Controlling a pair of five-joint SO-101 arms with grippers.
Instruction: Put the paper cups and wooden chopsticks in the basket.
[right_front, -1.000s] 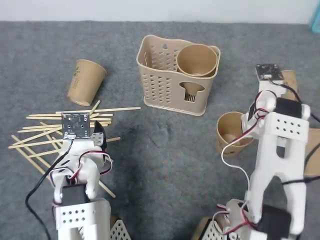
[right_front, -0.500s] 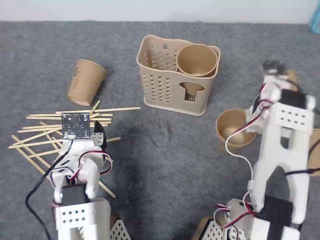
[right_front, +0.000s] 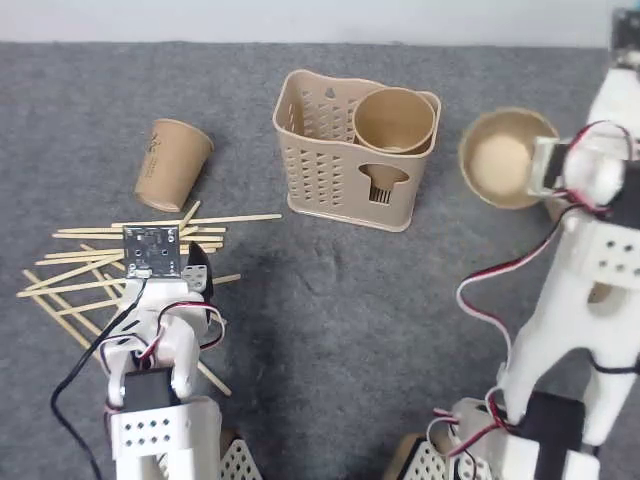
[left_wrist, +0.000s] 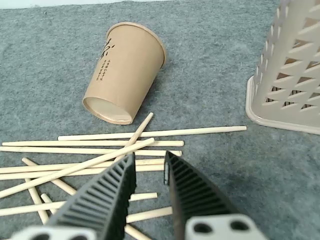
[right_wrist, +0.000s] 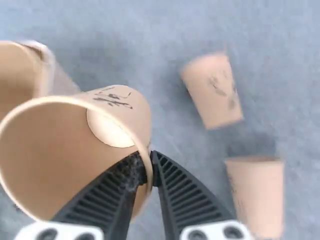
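Cup-loading: right gripper (right_wrist: 148, 162) clamps a paper cup (right_front: 505, 157) by its rim, right of the basket (right_front: 330, 185); next we swing left and release; left gripper (left_wrist: 149, 162) parted, empty.

In the high view the right arm (right_front: 600, 270) runs off the picture's edge and covers one side of the paper cup (right_front: 500, 160) it holds; the left arm (right_front: 160, 330) lies over part of the chopsticks (right_front: 90, 270). In the left wrist view the basket (left_wrist: 295, 75) is cut by the edge, and several chopsticks pass under the left gripper (left_wrist: 149, 157). In the right wrist view the print on the far cup (right_wrist: 212, 90) cannot be read, and the near cup (right_wrist: 257, 195) is cut off by the edge
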